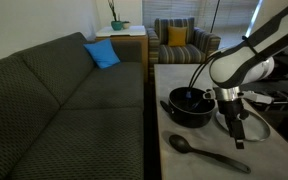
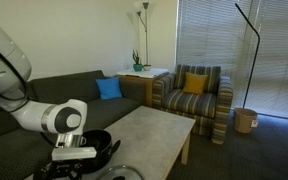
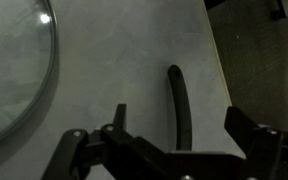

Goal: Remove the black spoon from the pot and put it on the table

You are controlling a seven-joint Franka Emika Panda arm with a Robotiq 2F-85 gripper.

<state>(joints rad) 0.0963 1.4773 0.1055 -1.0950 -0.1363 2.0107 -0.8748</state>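
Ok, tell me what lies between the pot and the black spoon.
Nothing. In an exterior view, only a bare strip of table separates the pot from the black spoon.

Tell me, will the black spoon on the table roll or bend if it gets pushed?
It probably won't bend: the black spoon lies straight, so it looks stiff. It would likely slide or spin, not roll, because its oval bowl rests on the table. It is slim, so probably light.

One black spoon [image 1: 212, 154], one pot [image 1: 189, 108], one glass lid [image 3: 9, 70], one table [image 2: 159, 135].
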